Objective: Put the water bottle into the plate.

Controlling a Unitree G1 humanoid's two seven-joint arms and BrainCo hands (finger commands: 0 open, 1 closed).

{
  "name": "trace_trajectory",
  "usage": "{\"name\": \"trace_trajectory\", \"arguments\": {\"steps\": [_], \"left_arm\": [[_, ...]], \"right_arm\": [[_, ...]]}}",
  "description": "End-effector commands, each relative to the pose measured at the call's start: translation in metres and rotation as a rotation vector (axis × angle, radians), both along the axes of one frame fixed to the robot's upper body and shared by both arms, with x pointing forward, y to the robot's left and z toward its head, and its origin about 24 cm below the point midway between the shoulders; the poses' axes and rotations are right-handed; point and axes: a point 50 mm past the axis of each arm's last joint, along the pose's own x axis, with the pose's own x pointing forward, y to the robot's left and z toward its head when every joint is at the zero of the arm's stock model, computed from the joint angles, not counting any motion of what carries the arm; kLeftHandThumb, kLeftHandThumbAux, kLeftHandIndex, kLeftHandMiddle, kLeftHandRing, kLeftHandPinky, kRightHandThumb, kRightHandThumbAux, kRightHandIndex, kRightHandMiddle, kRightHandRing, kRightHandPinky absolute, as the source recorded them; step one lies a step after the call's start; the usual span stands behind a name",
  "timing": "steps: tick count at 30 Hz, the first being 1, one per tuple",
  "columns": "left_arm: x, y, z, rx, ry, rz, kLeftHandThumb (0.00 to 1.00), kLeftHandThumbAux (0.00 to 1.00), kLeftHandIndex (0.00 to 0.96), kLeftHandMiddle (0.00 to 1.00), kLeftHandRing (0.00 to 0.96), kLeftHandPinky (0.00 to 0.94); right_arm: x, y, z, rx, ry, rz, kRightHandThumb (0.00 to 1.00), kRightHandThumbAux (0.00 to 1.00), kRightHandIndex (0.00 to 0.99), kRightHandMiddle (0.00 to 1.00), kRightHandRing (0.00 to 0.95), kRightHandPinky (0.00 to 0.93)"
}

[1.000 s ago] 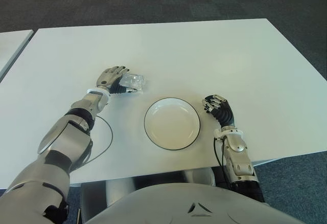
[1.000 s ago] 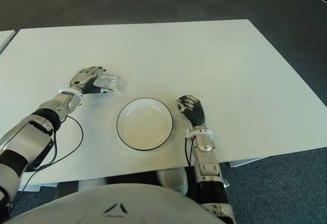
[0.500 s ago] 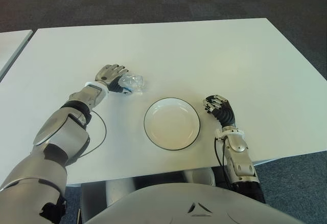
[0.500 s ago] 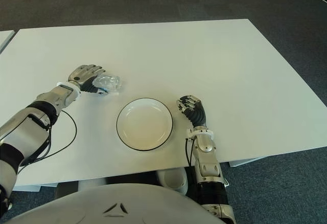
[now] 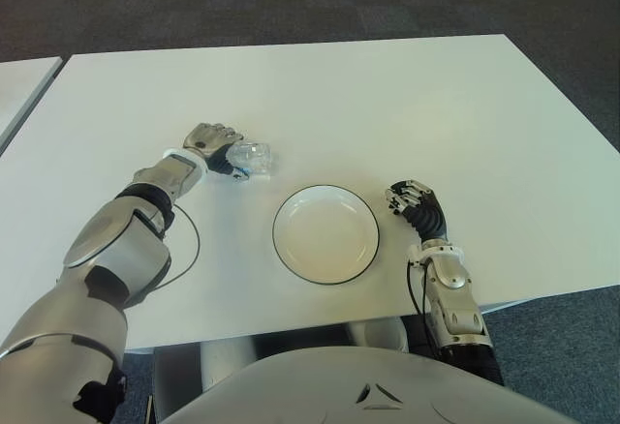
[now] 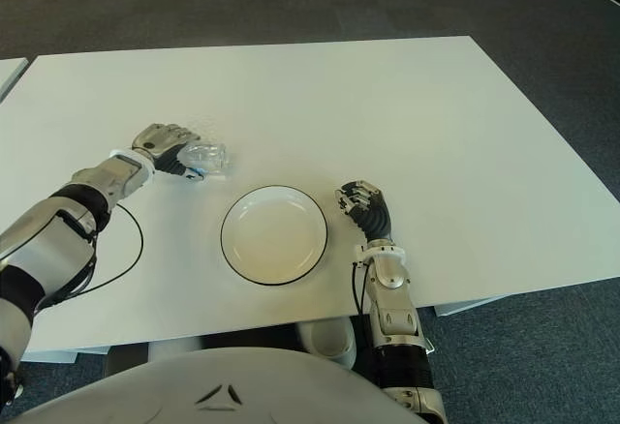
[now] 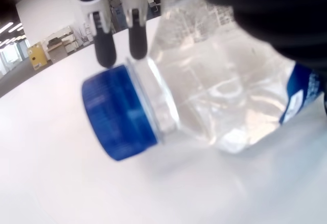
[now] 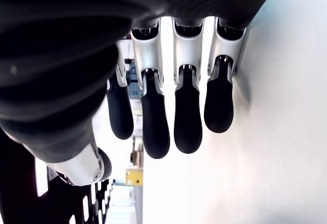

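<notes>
A clear water bottle (image 5: 251, 160) with a blue cap (image 7: 120, 112) lies on its side on the white table (image 5: 387, 105), left of and behind the plate. My left hand (image 5: 215, 142) is at its left end, fingers (image 7: 136, 35) curled over the bottle's neck and body. The white plate (image 5: 325, 233) with a dark rim sits near the table's front edge and holds nothing. My right hand (image 5: 413, 201) shows just right of the plate, its fingers (image 8: 156, 127) curled with nothing in them.
A black cable (image 5: 189, 250) loops on the table beside my left forearm. A second table's corner (image 5: 24, 80) shows at the far left. Dark carpet lies beyond the table's far edge.
My left forearm has swung outward and the hand has curled tighter over the bottle. The bottle has hardly shifted. The right hand has not moved.
</notes>
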Motion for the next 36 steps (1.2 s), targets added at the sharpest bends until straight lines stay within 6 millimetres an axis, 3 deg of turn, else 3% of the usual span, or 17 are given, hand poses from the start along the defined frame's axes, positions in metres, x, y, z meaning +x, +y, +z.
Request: {"name": "trace_trajectory", "arguments": {"steps": [1, 8, 14, 17, 20, 36], "left_arm": [[-0.0268, 0.0055, -0.0335, 0.065, 0.175, 0.003, 0.634, 0.408, 0.288, 0.281, 0.266, 0.326], [-0.0257, 0.0043, -0.0322, 0.008, 0.166, 0.029, 0.698, 0.411, 0.456, 0.474, 0.461, 0.488], [-0.0245, 0.0043, -0.0302, -0.044, 0.142, 0.056, 0.705, 0.423, 0.514, 0.569, 0.558, 0.576], [-0.0250, 0.0050, -0.0303, -0.082, 0.116, 0.084, 0.715, 0.599, 0.463, 0.654, 0.647, 0.656], [-0.0252, 0.0060, -0.0299, -0.118, 0.100, 0.111, 0.717, 0.658, 0.447, 0.700, 0.689, 0.691], [-0.0215, 0.0113, -0.0263, -0.280, 0.116, 0.280, 0.725, 0.696, 0.444, 0.811, 0.812, 0.826]], "right_arm": [[-0.0068, -0.0009, -0.0096, 0.009, 0.053, -0.007, 0.705, 0.731, 0.430, 0.573, 0.578, 0.586], [-0.0067, -0.0010, -0.0095, 0.007, 0.057, -0.009, 0.705, 0.731, 0.430, 0.571, 0.576, 0.584], [-0.0068, -0.0016, -0.0096, 0.006, 0.059, -0.013, 0.705, 0.731, 0.430, 0.573, 0.576, 0.586], [-0.0068, -0.0020, -0.0097, 0.004, 0.060, -0.017, 0.705, 0.731, 0.430, 0.576, 0.578, 0.586], [-0.0067, -0.0023, -0.0098, 0.003, 0.062, -0.020, 0.705, 0.731, 0.430, 0.577, 0.579, 0.587], [-0.0053, -0.0029, -0.0102, 0.005, 0.055, -0.017, 0.705, 0.731, 0.430, 0.581, 0.589, 0.606]]}}
